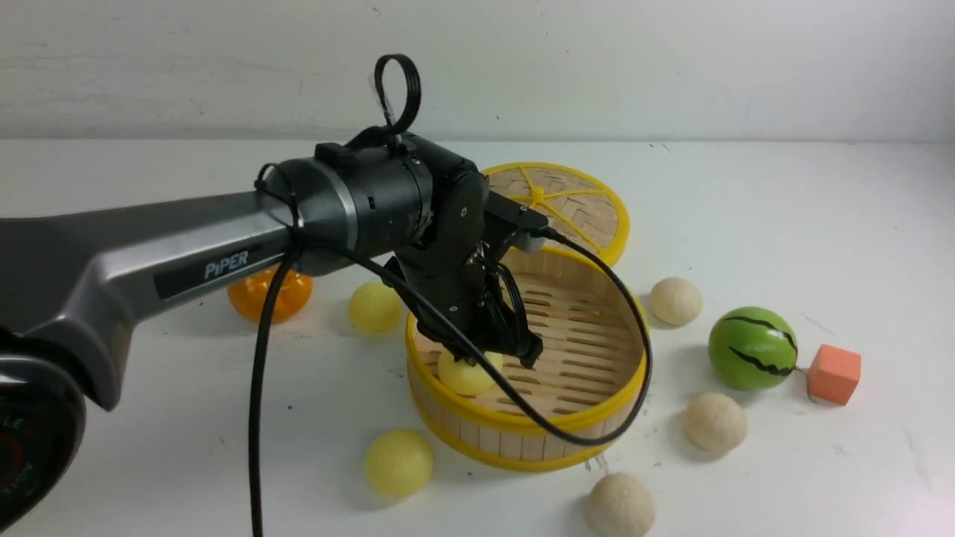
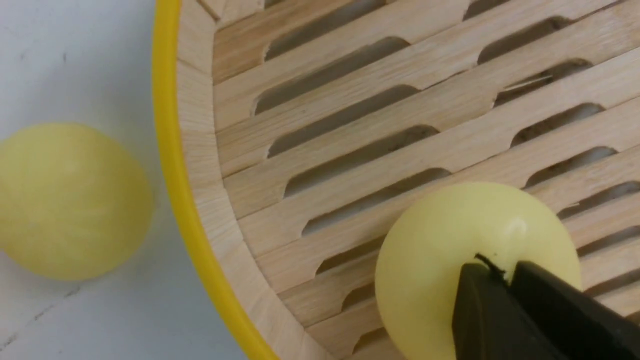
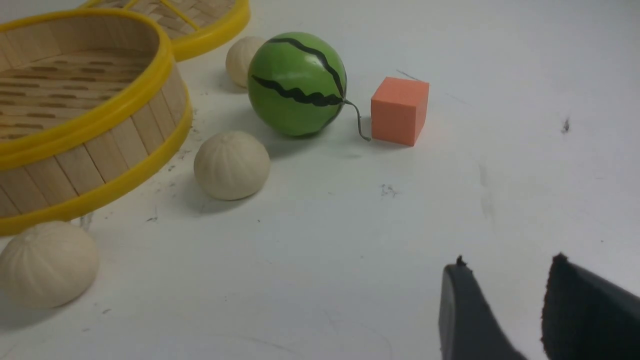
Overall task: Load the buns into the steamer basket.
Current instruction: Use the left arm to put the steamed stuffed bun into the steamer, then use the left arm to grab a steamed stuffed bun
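Observation:
The steamer basket (image 1: 522,429) stands mid-table. One smooth yellow bun (image 1: 466,373) lies on its slatted floor by the near-left wall. My left gripper (image 1: 515,350) reaches down into the basket. In the left wrist view its tips (image 2: 507,270) rest over that bun (image 2: 440,240), only a sliver apart and not around it. Two yellow buns (image 1: 374,306) (image 1: 398,462) lie left of the basket. Three cream buns (image 1: 675,300) (image 1: 715,422) (image 1: 619,505) lie to its right and front. My right gripper (image 3: 505,262) hangs open over bare table, with nothing between its fingers.
The woven lid (image 1: 567,205) lies behind the basket. An orange tangerine (image 1: 270,298) sits under the left arm. A green striped ball (image 1: 752,348) and an orange cube (image 1: 833,374) stand at the right. The arm's black cable loops over the basket's front rim.

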Motion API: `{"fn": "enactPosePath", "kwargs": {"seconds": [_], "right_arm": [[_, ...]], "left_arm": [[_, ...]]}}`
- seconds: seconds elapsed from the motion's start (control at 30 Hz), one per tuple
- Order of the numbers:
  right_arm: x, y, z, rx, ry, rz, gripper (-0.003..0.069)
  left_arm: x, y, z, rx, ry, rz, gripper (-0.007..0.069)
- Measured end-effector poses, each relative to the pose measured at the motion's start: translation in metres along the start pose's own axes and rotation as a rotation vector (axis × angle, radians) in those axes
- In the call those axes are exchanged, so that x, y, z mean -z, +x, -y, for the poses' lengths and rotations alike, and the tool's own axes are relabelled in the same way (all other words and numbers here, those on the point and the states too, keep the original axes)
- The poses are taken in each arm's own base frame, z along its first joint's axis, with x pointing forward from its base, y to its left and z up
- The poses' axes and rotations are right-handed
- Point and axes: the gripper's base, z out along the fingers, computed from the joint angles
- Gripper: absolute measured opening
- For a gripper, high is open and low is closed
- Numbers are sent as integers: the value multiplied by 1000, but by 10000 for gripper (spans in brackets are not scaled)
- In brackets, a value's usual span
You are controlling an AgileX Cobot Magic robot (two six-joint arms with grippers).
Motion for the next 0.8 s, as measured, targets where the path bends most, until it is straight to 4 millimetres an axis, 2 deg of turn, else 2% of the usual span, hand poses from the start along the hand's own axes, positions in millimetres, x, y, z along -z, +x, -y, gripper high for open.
{"fn": "enactPosePath", "kwargs": {"seconds": [0.13, 0.23, 0.3, 0.37, 0.4, 0.43, 0.5, 0.53, 0.57, 0.67, 0.73, 0.77, 0.8], "right_arm": [[0, 0, 0, 0, 0, 0, 239], [0, 0, 0, 0, 0, 0, 239], [0, 0, 0, 0, 0, 0, 239], [0, 0, 0, 0, 0, 0, 239], [0, 0, 0, 0, 0, 0, 239], [0, 0, 0, 0, 0, 0, 239], [0, 0, 0, 0, 0, 0, 239], [0, 0, 0, 0, 0, 0, 239], [0, 0, 0, 0, 0, 0, 239], [0, 0, 0, 0, 0, 0, 239], [0, 0, 0, 0, 0, 0, 239], [0, 0, 0, 0, 0, 0, 239], [0, 0, 0, 0, 0, 0, 239]], "left_arm": [[11, -4, 0, 7, 4, 14, 265], [43, -10, -2, 29, 6, 47, 404], [75, -9, -4, 73, 7, 75, 430], [107, -1, -5, 115, 9, 93, 405], [113, 1, -5, 123, 9, 100, 393], [128, 16, -5, 149, 18, 93, 326], [143, 36, -3, 169, 41, 86, 242], [140, 56, -1, 178, 55, 46, 165], [140, 67, 1, 188, 71, 29, 122], [120, 98, 6, 202, 101, -50, 0], [104, 109, 8, 196, 108, -93, -13], [103, 110, 8, 195, 107, -98, -13], [94, 112, 9, 192, 109, -114, -13]]}}
